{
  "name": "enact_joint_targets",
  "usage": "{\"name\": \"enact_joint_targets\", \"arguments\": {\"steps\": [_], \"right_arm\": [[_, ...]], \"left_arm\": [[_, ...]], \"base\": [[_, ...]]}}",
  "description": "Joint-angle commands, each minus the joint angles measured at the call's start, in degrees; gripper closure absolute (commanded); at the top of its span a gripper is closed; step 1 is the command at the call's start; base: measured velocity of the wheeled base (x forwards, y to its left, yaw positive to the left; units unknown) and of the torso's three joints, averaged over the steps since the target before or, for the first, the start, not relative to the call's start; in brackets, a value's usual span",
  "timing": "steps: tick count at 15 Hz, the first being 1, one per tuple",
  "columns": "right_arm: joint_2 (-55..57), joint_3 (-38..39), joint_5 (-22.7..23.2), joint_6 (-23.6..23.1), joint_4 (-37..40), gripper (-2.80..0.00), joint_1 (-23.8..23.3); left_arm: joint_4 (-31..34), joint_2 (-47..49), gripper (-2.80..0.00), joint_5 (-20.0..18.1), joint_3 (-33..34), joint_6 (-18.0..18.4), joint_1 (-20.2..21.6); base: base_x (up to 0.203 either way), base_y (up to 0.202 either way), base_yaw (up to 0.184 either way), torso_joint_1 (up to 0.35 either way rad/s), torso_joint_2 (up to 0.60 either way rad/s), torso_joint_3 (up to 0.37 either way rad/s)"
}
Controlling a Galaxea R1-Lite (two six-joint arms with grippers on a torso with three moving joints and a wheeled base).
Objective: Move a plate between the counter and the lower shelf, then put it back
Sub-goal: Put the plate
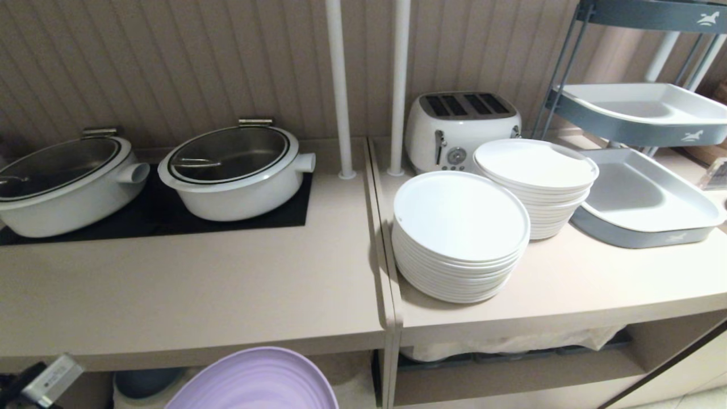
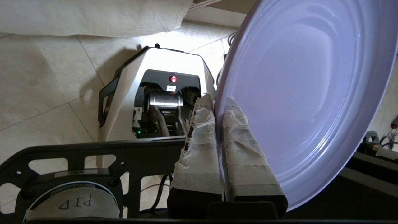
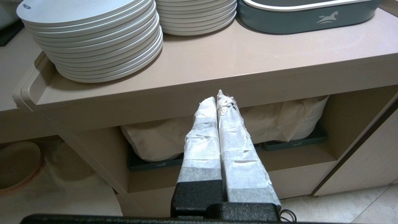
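The lilac plate (image 1: 255, 380) hangs tilted just below the front edge of the counter (image 1: 199, 295), at the bottom of the head view. My left gripper (image 2: 217, 101) is shut on its rim, one taped finger on each face of the plate (image 2: 304, 93). Floor tiles and my own base lie beyond it. The lower shelf (image 3: 71, 186), draped in white cloth, opens under the counter. My right gripper (image 3: 219, 98) is shut and empty, parked in front of the adjoining section's compartment.
Two white pots (image 1: 233, 170) stand on the black hob panel (image 1: 164, 213). Two stacks of white plates (image 1: 460, 233), a toaster (image 1: 460, 128) and grey-blue trays (image 1: 642, 199) fill the adjoining section. A blue plate (image 1: 147, 382) and a pink-rimmed plate (image 3: 18, 165) lie on the lower shelf.
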Motion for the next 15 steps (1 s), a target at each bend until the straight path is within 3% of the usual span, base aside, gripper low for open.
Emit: {"name": "enact_joint_targets", "arguments": {"steps": [1,7,15], "right_arm": [[0.00,0.02,-0.01,0.04,-0.04,0.00,0.05],[0.00,0.02,-0.01,0.04,-0.06,0.00,0.01],[0.00,0.02,-0.01,0.04,0.02,0.00,-0.02]], "left_arm": [[0.03,2.19,0.00,0.02,-0.91,-0.28,0.11],[-0.01,9.81,0.00,0.31,-8.32,-0.28,1.67],[-0.16,19.80,0.00,0.12,-15.56,1.98,8.36]], "base": [[0.000,0.000,0.000,0.000,0.00,0.000],[0.000,0.000,0.000,0.000,0.00,0.000],[0.000,0.000,0.000,0.000,0.00,0.000]]}}
